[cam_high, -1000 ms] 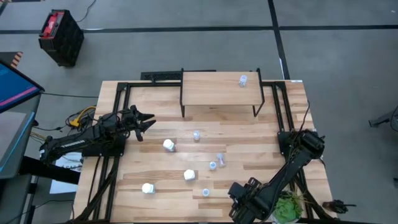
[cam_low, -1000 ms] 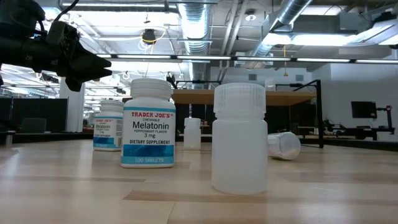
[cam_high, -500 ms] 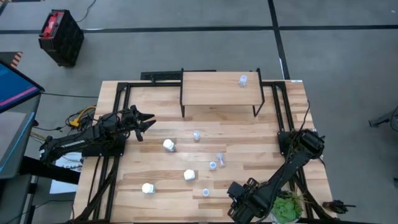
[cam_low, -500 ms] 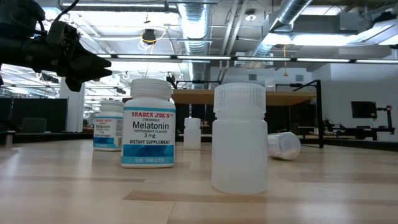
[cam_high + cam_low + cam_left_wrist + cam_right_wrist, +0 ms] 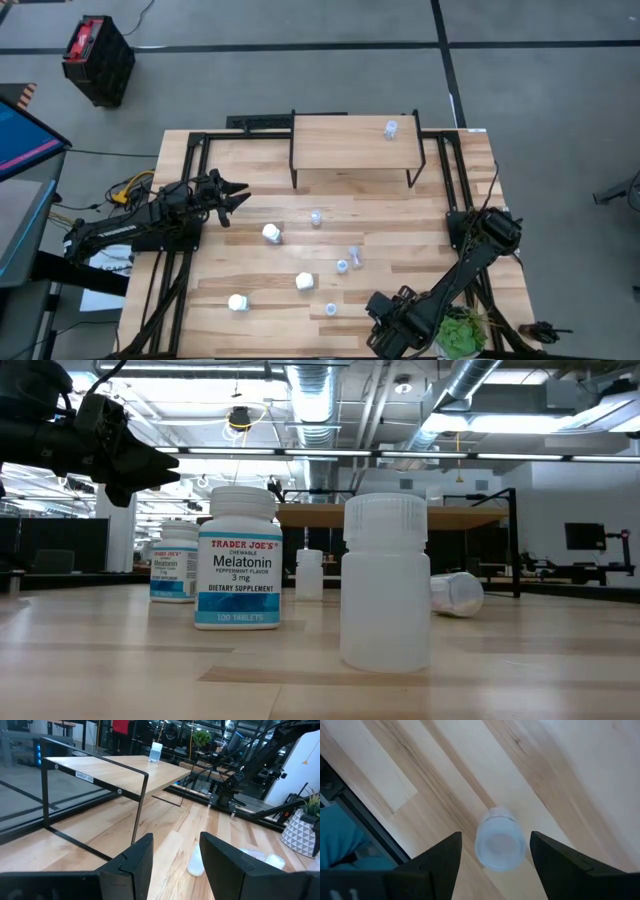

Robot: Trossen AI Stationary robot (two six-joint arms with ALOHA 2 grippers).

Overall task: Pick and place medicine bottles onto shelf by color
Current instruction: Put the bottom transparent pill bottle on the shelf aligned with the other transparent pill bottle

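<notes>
So far only one pale bottle (image 5: 390, 129) stands on the shelf (image 5: 340, 143), near its right end, while eight bottles remain on the table (image 5: 250, 170); the right gripper (image 5: 492, 870) hangs wide apart over one (image 5: 499, 845) near the front edge, the left gripper (image 5: 232, 196) partly parted, empty.

- High view looks straight down on the whole table (image 5: 400, 215).
- Low view sits at tabletop level, close to bottles, facing the shelf (image 5: 400, 515).
- Both wrist views look past their own fingers.

White bottle (image 5: 238, 558) label: "TRADER JOE'S Melatonin 3 mg, 100 TABLETS".
</notes>
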